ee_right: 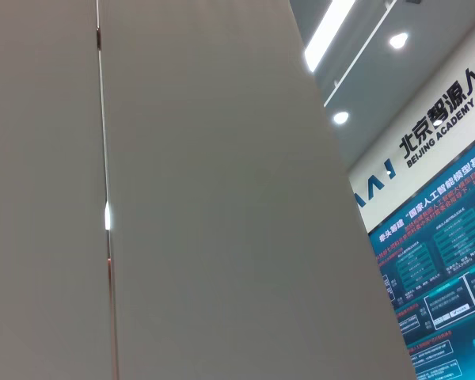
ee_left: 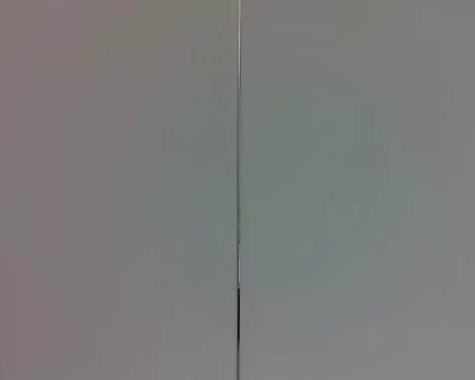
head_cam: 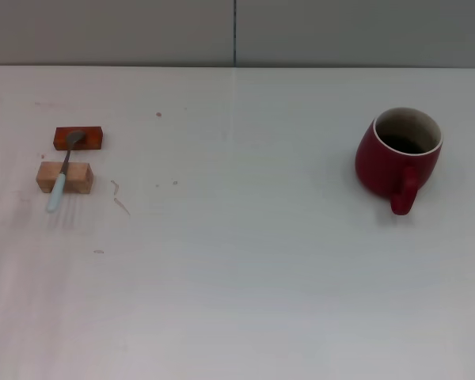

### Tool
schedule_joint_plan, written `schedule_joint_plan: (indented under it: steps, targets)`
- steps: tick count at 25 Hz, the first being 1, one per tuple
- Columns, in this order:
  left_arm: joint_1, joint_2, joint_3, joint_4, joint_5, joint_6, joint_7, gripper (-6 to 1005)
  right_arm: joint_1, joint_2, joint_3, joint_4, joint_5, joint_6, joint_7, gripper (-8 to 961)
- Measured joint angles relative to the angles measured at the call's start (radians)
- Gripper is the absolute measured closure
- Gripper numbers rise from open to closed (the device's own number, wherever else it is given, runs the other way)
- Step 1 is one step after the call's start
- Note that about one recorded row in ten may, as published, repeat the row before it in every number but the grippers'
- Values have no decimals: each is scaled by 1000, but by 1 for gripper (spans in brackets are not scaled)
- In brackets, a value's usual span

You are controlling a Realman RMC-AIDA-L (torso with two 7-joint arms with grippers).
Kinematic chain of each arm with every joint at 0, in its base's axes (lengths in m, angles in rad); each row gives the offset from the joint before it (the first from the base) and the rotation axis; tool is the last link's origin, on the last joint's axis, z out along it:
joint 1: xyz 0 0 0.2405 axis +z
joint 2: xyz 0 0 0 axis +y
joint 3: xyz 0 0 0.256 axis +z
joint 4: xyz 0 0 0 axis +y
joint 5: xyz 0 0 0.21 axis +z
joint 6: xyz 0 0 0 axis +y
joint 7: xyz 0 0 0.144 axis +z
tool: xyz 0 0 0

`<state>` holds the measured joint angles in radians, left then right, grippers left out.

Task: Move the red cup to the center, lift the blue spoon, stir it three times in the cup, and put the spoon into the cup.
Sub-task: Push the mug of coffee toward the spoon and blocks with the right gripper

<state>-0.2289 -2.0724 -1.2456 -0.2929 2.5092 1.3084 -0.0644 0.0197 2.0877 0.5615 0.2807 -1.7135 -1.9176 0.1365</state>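
Observation:
The red cup (head_cam: 398,155) stands upright on the right side of the white table, its handle turned toward the front and its dark inside showing. Far to the left lies the blue spoon (head_cam: 63,171), its grey bowl resting on an orange-red block (head_cam: 78,138) and its pale blue handle crossing a tan wooden block (head_cam: 64,177). Neither gripper shows in any view; the left wrist view shows only wall panels, the right one also ceiling lights and a blue banner.
The white table (head_cam: 237,261) reaches back to a grey panelled wall (head_cam: 237,32). Small marks dot the surface near the blocks. A wide stretch of bare table lies between spoon and cup.

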Motion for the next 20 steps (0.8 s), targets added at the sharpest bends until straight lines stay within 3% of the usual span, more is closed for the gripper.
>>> schedule_joint_plan:
  steps: [13, 20]
  targets:
    - [1, 0, 0, 0, 0, 0, 0, 163, -1, 0, 3, 0, 2, 5, 0, 393]
    - [1, 0, 0, 0, 0, 0, 0, 164, 13, -2, -1, -5, 37, 111, -12, 429]
